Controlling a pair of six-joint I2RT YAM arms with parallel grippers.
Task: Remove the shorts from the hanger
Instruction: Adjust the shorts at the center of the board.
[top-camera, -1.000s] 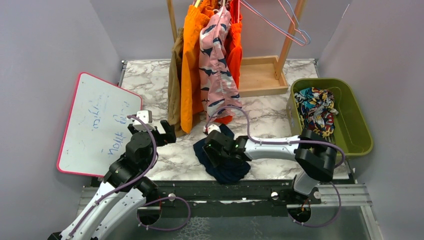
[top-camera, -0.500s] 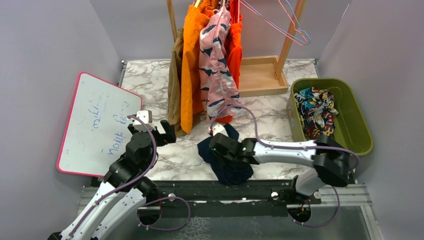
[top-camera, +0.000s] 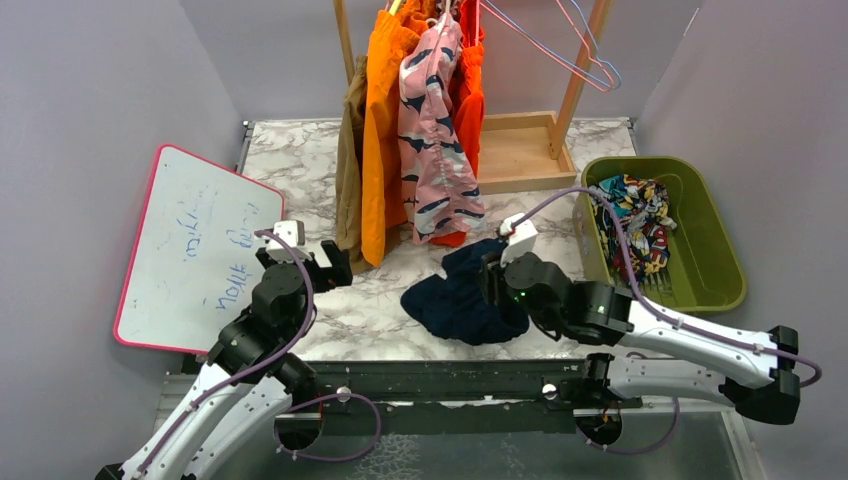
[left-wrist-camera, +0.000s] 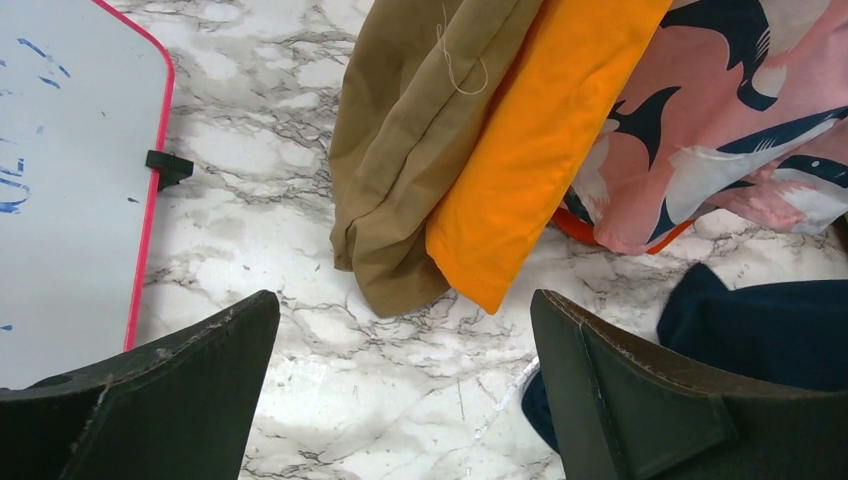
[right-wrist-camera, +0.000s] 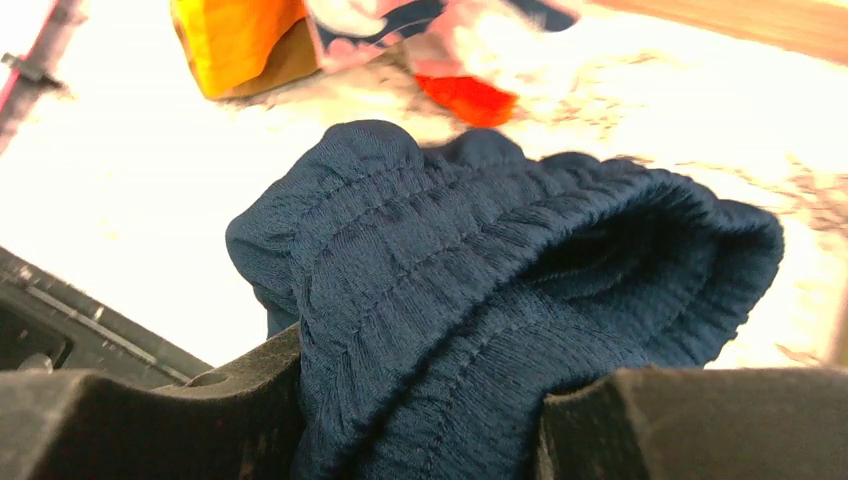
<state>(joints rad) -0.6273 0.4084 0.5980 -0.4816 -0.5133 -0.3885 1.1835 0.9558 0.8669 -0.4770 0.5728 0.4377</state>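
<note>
Navy shorts (top-camera: 450, 302) partly under right gripper (right-wrist-camera: 420, 400)

A whiteboard (top-camera: 195, 250) lies left, a wooden rack (top-camera: 520, 150) behind, a green bin (top-camera: 722, 262) right.

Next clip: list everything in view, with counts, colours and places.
Tan shorts: one, hanging leftmost.
Orange shorts: one, hanging beside tan.
Pink shorts: one, dark blotches, hanging.
Red-orange shorts: one, hanging behind pink.
Navy shorts: one, on table.
Comic-print shorts: one, in bin.
Bin: one, green, right.
Whiteboard: one, pink-edged, left.
Rack: one, wooden, back.
Hangers: empty, wire, count unclear.
Table: one, marbled.
Left gripper: black, jaws open.
Right gripper: black, jaws gripping navy shorts.
</note>
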